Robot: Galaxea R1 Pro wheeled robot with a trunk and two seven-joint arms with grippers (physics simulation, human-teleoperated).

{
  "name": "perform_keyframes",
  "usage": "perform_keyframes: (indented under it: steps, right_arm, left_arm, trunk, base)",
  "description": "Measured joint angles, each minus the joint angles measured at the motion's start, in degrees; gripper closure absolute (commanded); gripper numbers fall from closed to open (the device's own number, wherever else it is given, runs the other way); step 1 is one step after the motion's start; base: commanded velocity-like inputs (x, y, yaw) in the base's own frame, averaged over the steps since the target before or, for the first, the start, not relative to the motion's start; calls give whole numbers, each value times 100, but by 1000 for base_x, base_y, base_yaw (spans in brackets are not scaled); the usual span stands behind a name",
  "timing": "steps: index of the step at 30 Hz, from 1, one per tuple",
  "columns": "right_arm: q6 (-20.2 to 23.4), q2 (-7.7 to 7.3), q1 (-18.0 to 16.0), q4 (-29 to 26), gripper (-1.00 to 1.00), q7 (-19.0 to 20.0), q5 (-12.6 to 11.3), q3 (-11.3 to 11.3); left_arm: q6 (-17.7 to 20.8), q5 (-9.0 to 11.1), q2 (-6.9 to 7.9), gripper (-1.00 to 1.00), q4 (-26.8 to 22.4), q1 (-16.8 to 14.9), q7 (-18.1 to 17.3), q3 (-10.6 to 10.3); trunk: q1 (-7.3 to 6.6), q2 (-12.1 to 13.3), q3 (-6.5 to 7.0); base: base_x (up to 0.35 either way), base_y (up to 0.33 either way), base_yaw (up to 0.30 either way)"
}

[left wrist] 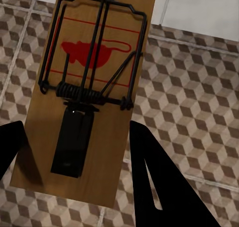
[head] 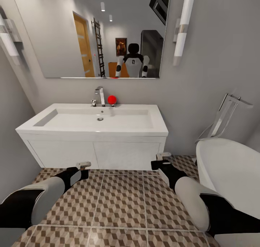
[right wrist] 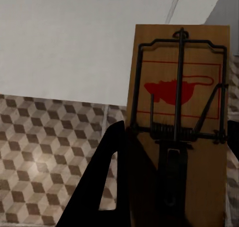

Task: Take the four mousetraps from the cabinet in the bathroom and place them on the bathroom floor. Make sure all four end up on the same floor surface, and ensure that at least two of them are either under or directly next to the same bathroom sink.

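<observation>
The white boxy sink (head: 94,132) hangs on the wall straight ahead, above the cube-patterned bathroom floor (head: 119,203). My left gripper (head: 81,167) is low in front of the sink's left half, shut on a mousetrap (head: 84,164). In the left wrist view that brown board with its black wire, the mousetrap (left wrist: 112,152), sits between the dark fingers (left wrist: 149,182) above the tiles. My right gripper (head: 161,160), near the sink's right corner, is shut on a second mousetrap (head: 164,155). This mousetrap (right wrist: 209,187) stands before the sink's white front. The cabinet is in view.
A white oval bathtub (head: 231,174) with a chrome floor tap (head: 225,113) stands close on the right. A grey wall closes the left side. Above the sink are a mirror (head: 108,30), a faucet (head: 100,96) and a red ball (head: 112,99).
</observation>
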Motion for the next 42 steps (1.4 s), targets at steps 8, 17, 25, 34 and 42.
perform_keyframes:
  steps: [8, 17, 25, 34, 42]
  right_arm:
    - [-66, 0, 0, 173, 100, 49, -12, -5]
    - [618, -1, 0, 189, 100, 25, -45, -26]
    - [464, -8, 80, 189, 100, 56, -48, -50]
    - [162, -2, 571, 190, 100, 62, -36, -59]
    - [-286, -6, 716, 189, 100, 70, -8, -42]
  left_arm:
    - [-6, 7, -8, 100, 3, 3, 0, 0]
    - [-7, 7, -34, 100, 6, 11, 0, 0]
    - [-27, 7, -53, 100, 5, 11, -4, 0]
    - [-42, 7, -174, 100, 11, 52, -9, 1]
    - [-121, -1, -252, 100, 12, 90, -9, 0]
  trunk:
    - [0, 0, 0]
    - [0, 0, 0]
    - [0, 0, 0]
    - [0, 0, 0]
    - [0, 0, 0]
  base:
    - [0, 0, 0]
    - [0, 0, 0]
    - [0, 0, 0]
    - [0, 0, 0]
    - [0, 0, 0]
